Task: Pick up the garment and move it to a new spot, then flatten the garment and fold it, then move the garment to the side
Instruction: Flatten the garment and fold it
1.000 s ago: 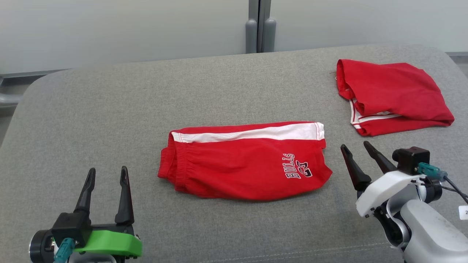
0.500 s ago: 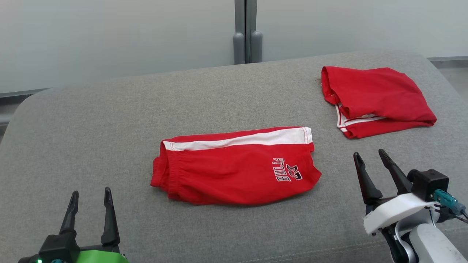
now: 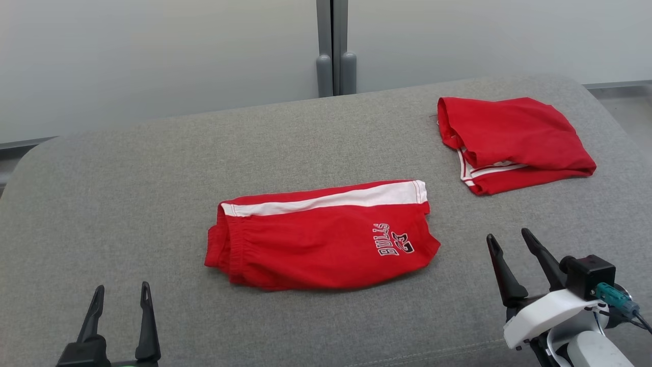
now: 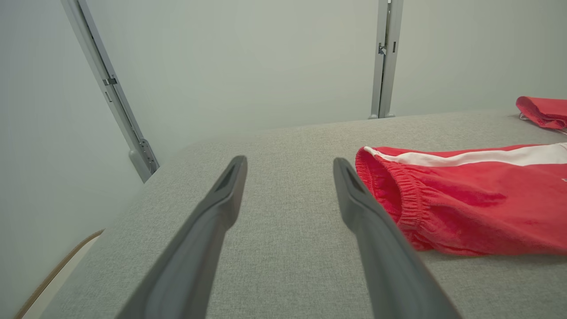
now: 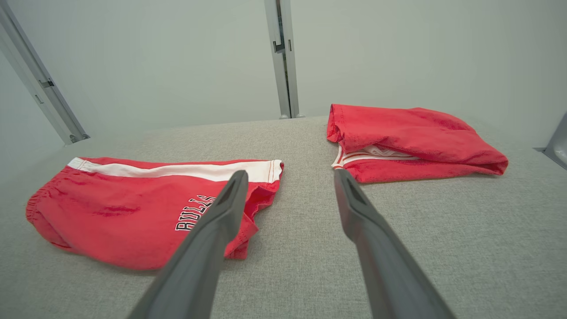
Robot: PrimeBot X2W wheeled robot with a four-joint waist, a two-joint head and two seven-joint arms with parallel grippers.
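Grey woven fabric covers our surface (image 3: 153, 168), with pale wall panels (image 3: 153, 51) behind. On it lie the folded red shorts with a white stripe and BULLS lettering (image 3: 321, 237). Left of the shorts our left pincer (image 3: 121, 288) hovers open and empty; right of them our right pincer (image 3: 507, 234) does likewise. Beyond the shorts, to their right and apart, lies a folded red garment (image 3: 512, 142).

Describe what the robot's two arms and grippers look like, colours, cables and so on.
Both grippers have two long, dark fingers tapering to narrow tips. The left gripper rises from a black block. The right gripper has a white shell, a black box beside it, a teal plug with a dark cable, and a pale grey forearm.
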